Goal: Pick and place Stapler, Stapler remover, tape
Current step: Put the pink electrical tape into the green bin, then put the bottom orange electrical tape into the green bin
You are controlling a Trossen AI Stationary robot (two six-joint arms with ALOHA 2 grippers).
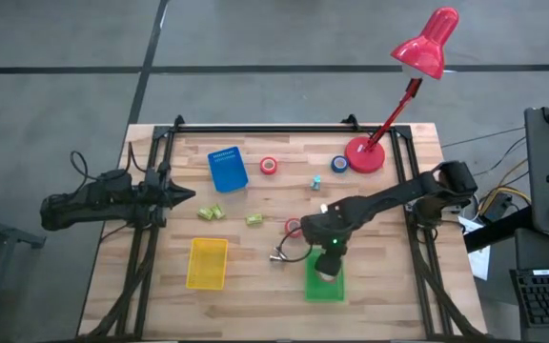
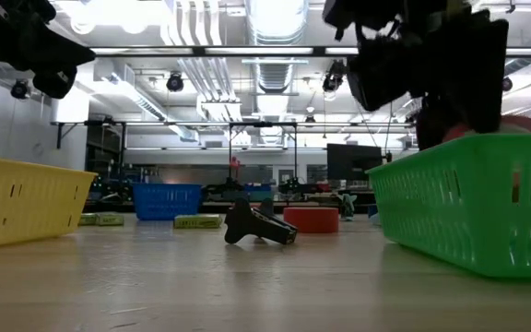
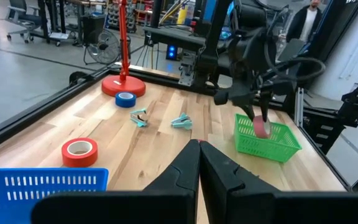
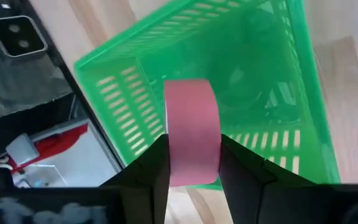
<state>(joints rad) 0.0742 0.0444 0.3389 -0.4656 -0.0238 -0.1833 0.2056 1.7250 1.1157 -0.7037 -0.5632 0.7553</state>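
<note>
My right gripper (image 1: 327,259) hangs over the green tray (image 1: 324,284) at the near right and is shut on a pink-red tape roll (image 4: 191,127). It also shows in the left wrist view (image 3: 260,121). A black stapler (image 1: 282,252) lies on the table left of the tray, with a red tape roll (image 1: 294,227) lying flat beside it. Another red roll (image 1: 269,166) and a blue roll (image 1: 339,164) lie flat at the far side. Two teal staple removers (image 3: 140,117) (image 3: 181,121) lie mid-table. My left gripper (image 1: 184,195) waits shut at the left edge. My right gripper pinches the tape roll between its two fingers, one on each flat side (image 4: 166,146). The fingers come from above and point down. The roll stands on edge, its curved band facing the wrist camera. It hangs over the green tray (image 4: 241,74), clear of the tray's floor.
A blue tray (image 1: 227,170) stands at the far left and a yellow tray (image 1: 207,262) at the near left. Three small yellow-green boxes (image 1: 208,213) (image 1: 254,219) lie between them. A red desk lamp stands with its base (image 1: 365,154) at the far right.
</note>
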